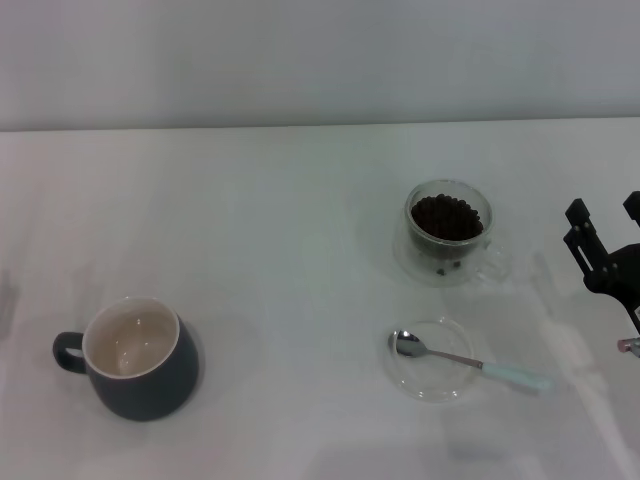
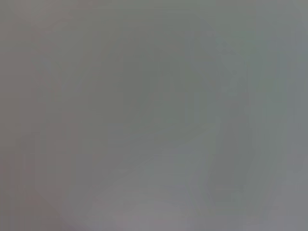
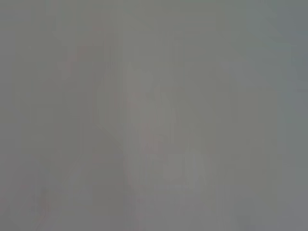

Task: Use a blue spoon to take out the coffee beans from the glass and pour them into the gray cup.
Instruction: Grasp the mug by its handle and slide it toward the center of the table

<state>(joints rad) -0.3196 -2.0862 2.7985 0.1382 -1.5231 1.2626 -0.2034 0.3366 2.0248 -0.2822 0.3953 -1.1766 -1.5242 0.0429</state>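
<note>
Two right gripper [image 1: 606, 213] fingers [image 1: 580, 224] spread apart, beside the glass [image 1: 449, 232].

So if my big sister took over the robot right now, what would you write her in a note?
Right gripper: open, empty, at the table's right edge, beside the glass.
Left gripper: not in view.
Blue spoon: lying with its bowl on the clear dish, handle pointing right, untouched.
Coffee beans: most in the glass, behind the dish.
Gray cup: front left, looks empty.
Done: nothing yet.
Left: pick up the spoon, scoop beans, tip them into the gray cup.
</note>
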